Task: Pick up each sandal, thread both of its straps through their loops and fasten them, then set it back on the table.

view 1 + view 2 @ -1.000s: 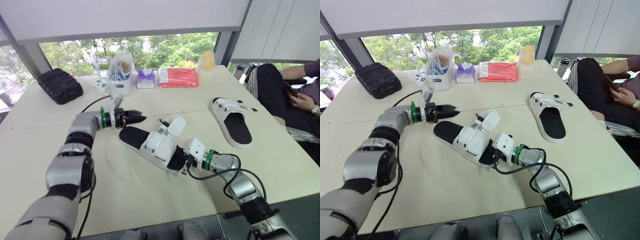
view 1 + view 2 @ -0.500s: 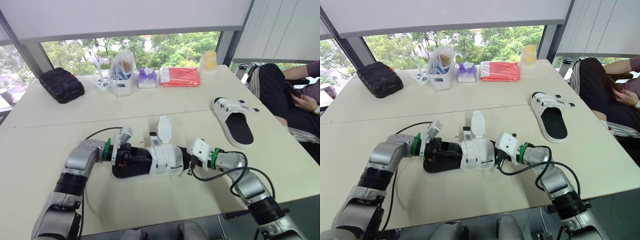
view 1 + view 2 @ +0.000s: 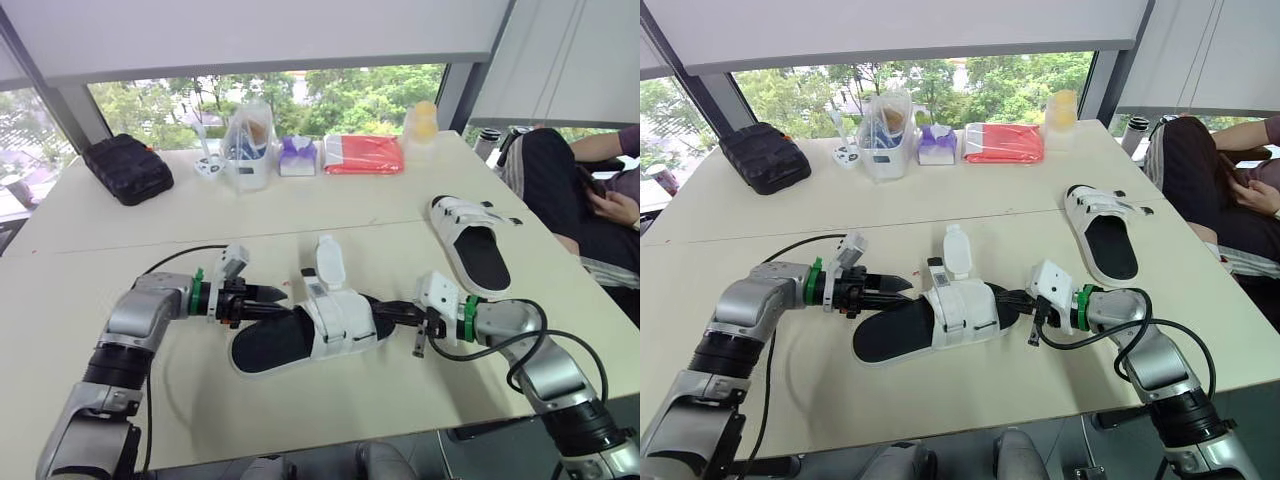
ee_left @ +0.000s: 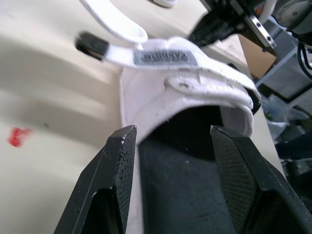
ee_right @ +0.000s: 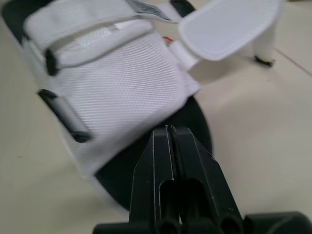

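On the table (image 3: 330,215), our sandal (image 3: 285,340) lies between both grippers. Our left gripper (image 3: 268,292) hovers spread near its heel; our right gripper (image 3: 392,312) is pinched closed at its toe. One strap (image 3: 329,262) stands loose, so threading seems in hand: next we must grasp it.

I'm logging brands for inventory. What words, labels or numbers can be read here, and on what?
No text reads clearly.
On the near sandal, a grey tag on its strap: lettering too blurred to read.
On the red packet and the purple box: any print too small to read.
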Available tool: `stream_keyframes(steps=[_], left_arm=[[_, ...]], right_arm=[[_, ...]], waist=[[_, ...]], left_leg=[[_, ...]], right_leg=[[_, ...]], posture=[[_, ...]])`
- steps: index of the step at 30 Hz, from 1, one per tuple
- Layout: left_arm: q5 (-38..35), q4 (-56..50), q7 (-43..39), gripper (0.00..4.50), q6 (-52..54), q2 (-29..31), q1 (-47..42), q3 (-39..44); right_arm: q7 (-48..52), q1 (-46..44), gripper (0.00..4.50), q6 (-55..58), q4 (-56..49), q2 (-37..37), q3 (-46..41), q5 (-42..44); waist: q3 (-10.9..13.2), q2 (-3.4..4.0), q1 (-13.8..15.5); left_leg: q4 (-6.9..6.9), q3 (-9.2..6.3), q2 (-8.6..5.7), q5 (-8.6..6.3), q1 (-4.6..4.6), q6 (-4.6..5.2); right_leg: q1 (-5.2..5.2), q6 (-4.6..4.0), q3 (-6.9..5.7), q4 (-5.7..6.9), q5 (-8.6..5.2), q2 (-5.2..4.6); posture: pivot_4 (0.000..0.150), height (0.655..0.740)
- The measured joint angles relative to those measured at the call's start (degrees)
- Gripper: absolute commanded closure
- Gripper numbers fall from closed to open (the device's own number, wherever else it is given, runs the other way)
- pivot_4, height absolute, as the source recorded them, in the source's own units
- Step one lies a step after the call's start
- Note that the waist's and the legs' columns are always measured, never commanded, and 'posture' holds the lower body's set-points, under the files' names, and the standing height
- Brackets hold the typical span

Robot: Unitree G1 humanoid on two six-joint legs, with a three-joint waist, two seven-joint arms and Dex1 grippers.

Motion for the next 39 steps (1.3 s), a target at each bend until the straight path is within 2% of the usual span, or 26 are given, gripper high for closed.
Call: stream_keyframes(steps=[9,12,14,20,26,32,36,39], left_arm=[[0.3,5.2,3.5,2.02,-4.8,-0.7,-4.6,0.1],[-1.1,14.0,9.6,2.02,-4.0,-5.7,-11.0,3.9],[-2.4,17.0,10.8,2.02,-3.2,-6.9,-14.5,5.6],[-3.1,25.8,8.3,2.02,-1.8,-9.7,-21.9,5.1],[2.8,37.5,3.0,2.02,-2.8,-10.8,-25.2,-1.3],[3.3,41.8,0.2,2.02,-3.6,-12.7,-27.7,-0.7],[3.2,48.4,4.8,2.02,-4.3,-17.1,-30.7,2.4],[1.3,56.6,15.1,2.02,-4.2,-21.2,-34.3,8.9]], right_arm=[[3.2,1.6,4.50,0.2,1.2,0.0,1.8,0.4],[3.2,2.5,4.50,1.9,0.1,0.4,1.7,1.2],[3.0,2.8,4.50,2.8,-0.9,0.9,2.4,1.4],[1.4,3.7,4.50,5.5,-3.2,2.7,3.2,1.7],[-0.3,3.6,4.50,5.7,-3.5,3.7,4.1,1.2],[-2.0,3.6,4.50,3.7,-3.0,4.5,4.6,-0.4],[-2.4,3.3,4.50,3.2,-2.3,5.3,4.8,-0.6],[-2.6,2.9,4.50,2.5,-1.8,5.5,5.3,-0.8]], waist=[[0.0,-0.01,0.0],[0.0,-0.13,0.3],[0.0,-0.13,0.1],[0.0,-0.11,-0.4],[0.0,-0.12,-0.4],[0.0,-0.12,-0.2],[0.0,-0.12,-0.3],[0.0,-0.15,-0.5]], left_leg=[[0.00,0.01,0.00,0.00,0.02,0.00],[0.08,-0.10,0.00,0.00,0.00,0.00],[0.07,-0.07,0.00,0.00,0.01,-0.01],[-0.02,-0.03,0.02,-0.02,0.08,0.03],[0.01,0.01,0.01,-0.01,0.07,0.01],[0.03,-0.01,0.02,-0.01,0.05,0.01],[0.04,0.00,0.02,0.00,0.07,0.01],[0.04,0.00,0.03,-0.01,0.09,0.01]], right_leg=[[0.01,0.00,0.00,-0.01,0.00,0.00],[0.07,0.01,-0.10,-0.01,0.00,0.01],[0.07,0.01,-0.09,0.00,0.00,0.01],[0.05,0.01,-0.08,0.00,0.00,0.06],[0.04,0.01,-0.08,0.01,0.00,0.09],[0.05,0.01,-0.08,0.01,0.00,0.08],[0.05,0.02,-0.08,0.01,0.00,0.09],[0.05,0.03,-0.08,0.02,0.00,0.11]], posture=[[0.150,0.7400],[0.150,0.7400],[0.150,0.7400],[0.150,0.7400],[0.150,0.7400],[0.150,0.7400],[0.150,0.7400],[0.150,0.7400]])
